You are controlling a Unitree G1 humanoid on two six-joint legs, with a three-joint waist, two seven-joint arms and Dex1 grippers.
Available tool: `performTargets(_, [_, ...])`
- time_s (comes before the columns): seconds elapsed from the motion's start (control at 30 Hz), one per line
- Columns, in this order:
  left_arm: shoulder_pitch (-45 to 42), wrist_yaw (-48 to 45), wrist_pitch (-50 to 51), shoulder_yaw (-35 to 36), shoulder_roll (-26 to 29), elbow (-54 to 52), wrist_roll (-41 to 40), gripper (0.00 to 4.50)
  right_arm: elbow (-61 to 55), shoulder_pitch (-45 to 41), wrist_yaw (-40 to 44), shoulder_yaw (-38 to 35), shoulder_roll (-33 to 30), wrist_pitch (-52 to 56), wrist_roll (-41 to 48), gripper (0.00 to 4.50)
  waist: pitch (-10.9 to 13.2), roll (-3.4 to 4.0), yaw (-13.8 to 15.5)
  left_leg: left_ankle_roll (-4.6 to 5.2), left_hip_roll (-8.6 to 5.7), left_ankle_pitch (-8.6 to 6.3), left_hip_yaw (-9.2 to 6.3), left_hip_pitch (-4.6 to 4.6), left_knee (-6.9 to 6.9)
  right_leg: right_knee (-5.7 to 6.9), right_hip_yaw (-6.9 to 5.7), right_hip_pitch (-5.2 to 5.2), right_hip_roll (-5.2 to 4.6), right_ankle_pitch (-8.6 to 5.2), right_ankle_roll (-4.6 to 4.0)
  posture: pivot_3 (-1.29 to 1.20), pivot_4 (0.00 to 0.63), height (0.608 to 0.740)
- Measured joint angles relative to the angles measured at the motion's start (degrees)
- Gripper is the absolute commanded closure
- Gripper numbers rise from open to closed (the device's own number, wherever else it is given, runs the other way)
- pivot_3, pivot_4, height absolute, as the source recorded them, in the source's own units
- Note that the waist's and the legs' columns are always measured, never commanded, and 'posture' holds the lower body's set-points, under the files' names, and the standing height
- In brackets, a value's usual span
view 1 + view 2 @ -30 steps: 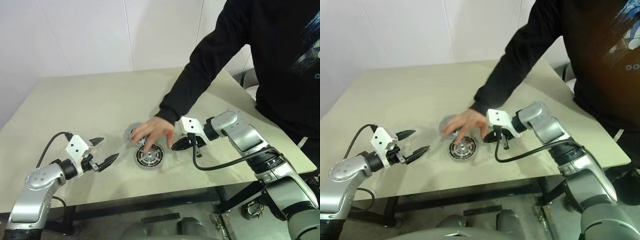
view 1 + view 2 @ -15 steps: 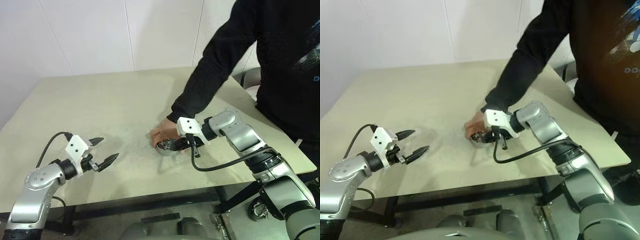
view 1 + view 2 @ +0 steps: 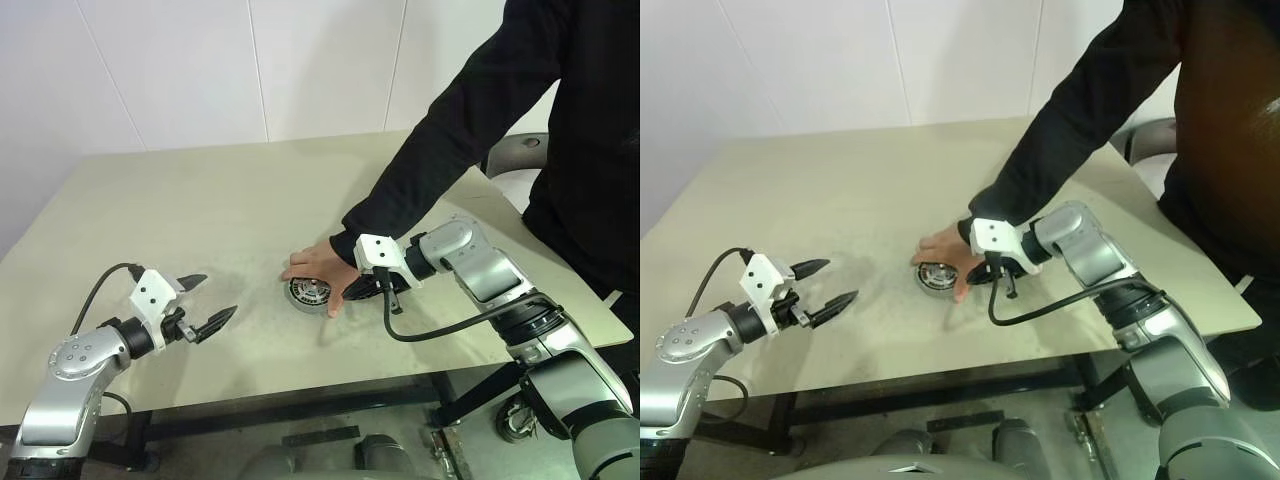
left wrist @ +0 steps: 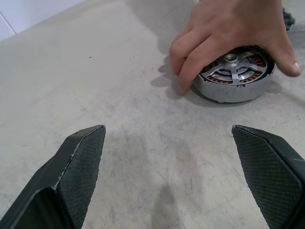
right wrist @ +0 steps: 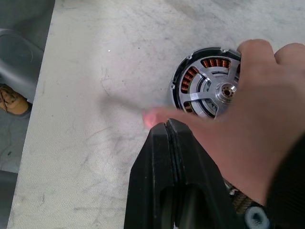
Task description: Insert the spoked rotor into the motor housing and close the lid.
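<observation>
The motor housing (image 4: 223,90), a round part with a silver wall and copper windings, lies on the table's middle. Silver spokes and a hub (image 4: 231,58) cross its top, so the spoked rotor appears to sit inside it. A person's hand (image 3: 322,272) rests over its far and right side. My right gripper (image 5: 167,125) is shut and empty, just right of the housing, its tip close under the hand. Off to the left, my left gripper (image 3: 205,303) stands open and empty, well apart from the housing (image 3: 308,293). The lid is out of view.
The person's black sleeve (image 3: 450,140) reaches in from the right over my right arm. The beige table (image 3: 200,200) lies bare to the left and behind. Its front edge runs close below both grippers.
The person's hand swept the parts right toward my right gripper, then set the motor down slightly left of it. A grey disc seen earlier no longer shows. Both grippers stayed still.
</observation>
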Motion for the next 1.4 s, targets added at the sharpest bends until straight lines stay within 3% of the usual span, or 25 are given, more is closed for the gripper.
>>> performTargets(0.57, [-0.5, -0.2, -0.1, 0.0, 0.0, 0.8, 0.1, 0.0, 0.1, -0.2, -0.3, 0.0, 0.1, 0.3, -0.1, 4.48, 0.0, 0.0, 0.0, 0.0, 0.0, 0.0, 0.0, 0.0, 0.02, 0.02, 0.0, 0.0, 0.0, 0.0, 0.0, 0.0, 0.0, 0.74])
performTargets(1.0, [-2.2, -0.3, -0.1, 0.0, 0.0, 1.4, 0.3, 0.0, 3.4, -5.6, 0.9, 3.1, 3.4, -1.5, -3.6, 0.08, 0.0, -0.01, -0.2, -0.01, 0.0, 0.01, 0.04, 0.05, 0.01, 0.08, 0.0, -0.01, 0.0, 0.01, -0.01, 0.0, 0.0, 0.74])
performTargets(1.4, [-0.8, 0.7, -0.1, 0.0, -0.3, 1.4, 0.5, 0.0, 6.1, -6.1, 3.6, 5.5, 5.0, -6.7, -7.4, 0.03, 0.0, -0.02, -0.1, -0.04, 0.0, 0.02, 0.05, 0.08, 0.02, 0.15, 0.0, -0.01, 0.01, 0.02, -0.04, 0.0, 0.0, 0.74])
